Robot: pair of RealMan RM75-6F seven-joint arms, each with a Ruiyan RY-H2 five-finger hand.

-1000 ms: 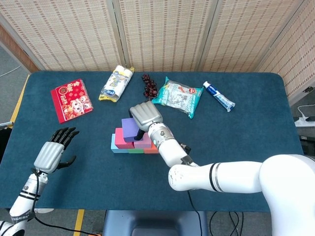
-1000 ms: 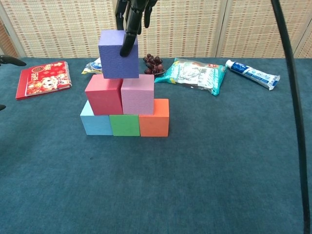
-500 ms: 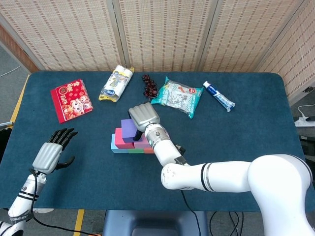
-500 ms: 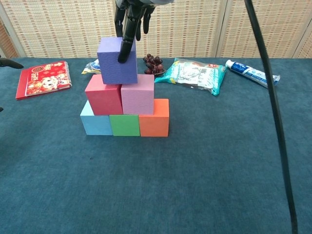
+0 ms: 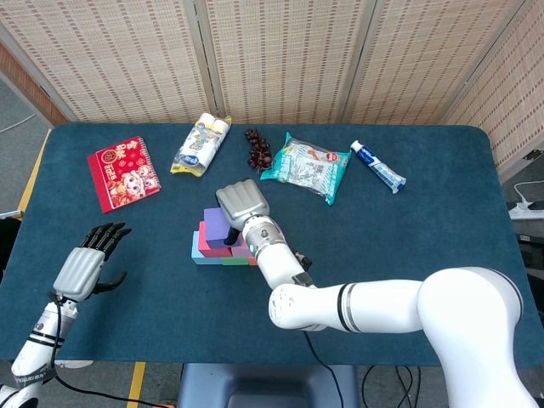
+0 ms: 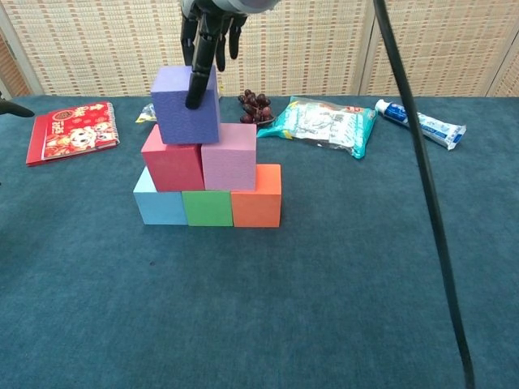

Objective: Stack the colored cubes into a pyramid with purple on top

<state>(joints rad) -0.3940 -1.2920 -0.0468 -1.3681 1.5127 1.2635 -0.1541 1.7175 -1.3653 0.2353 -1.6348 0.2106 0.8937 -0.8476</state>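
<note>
Table (image 5: 425, 204): blue cloth top, the pyramid near its centre so both arms can reach.
Right hand (image 5: 240, 206): comes down from above, clamped on the purple cube, fingers (image 6: 197, 81) dark against its front face; the top grip leaves the lower cubes clear.
Left hand (image 5: 83, 267): at 8 o'clock from the stack, well apart, fingers spread and holding nothing, apparently parked out of the way.
Snack bag (image 5: 306, 167): at 2 o'clock, near the far edge.
Red book (image 5: 124, 172): at 10 o'clock, flat.
Purple cube (image 6: 186, 106): on the second tier, sitting left of centre, mostly over the red cube (image 6: 171, 166), so it likely needs centring before release.
Base row: 3 cubes, light blue (image 6: 160, 204), green (image 6: 208, 207), orange (image 6: 258, 197), touching; red and pink (image 6: 229, 160) above them.
</note>
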